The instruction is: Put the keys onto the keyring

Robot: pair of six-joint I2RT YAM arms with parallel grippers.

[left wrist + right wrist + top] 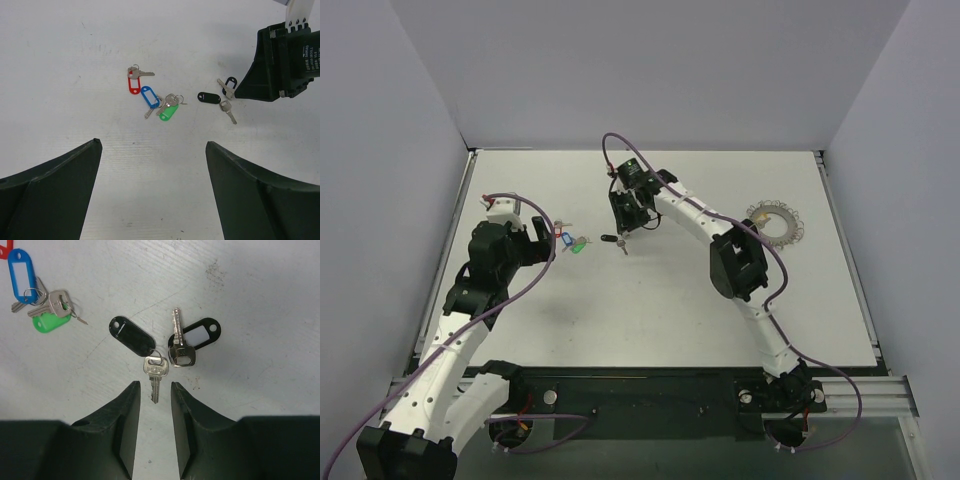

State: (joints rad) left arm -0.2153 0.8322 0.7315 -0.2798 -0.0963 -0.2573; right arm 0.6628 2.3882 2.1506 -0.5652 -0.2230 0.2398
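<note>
Several keys lie on the white table. Red-tagged (132, 81), blue-tagged (148, 96) and green-tagged (169, 112) keys lie in a cluster ahead of my open, empty left gripper (154, 147), (552, 238). Two black-tagged keys lie to their right, one (131, 335) with its silver key (156, 372) pointing at my right gripper (154, 388), (626, 232). That gripper hangs low over the table, its jaws narrowly open, with the key's blade tip between the fingertips, not gripped. The other black-tagged key (198, 335) lies beside it. The keyring (775, 222) lies far right on the table.
The white table (660, 320) is walled by grey panels at the back and sides. The right gripper's black body (285, 65) stands at the upper right of the left wrist view, just beside the black-tagged keys (208, 98). Blue (21, 267) and green (47, 322) tags show in the right wrist view.
</note>
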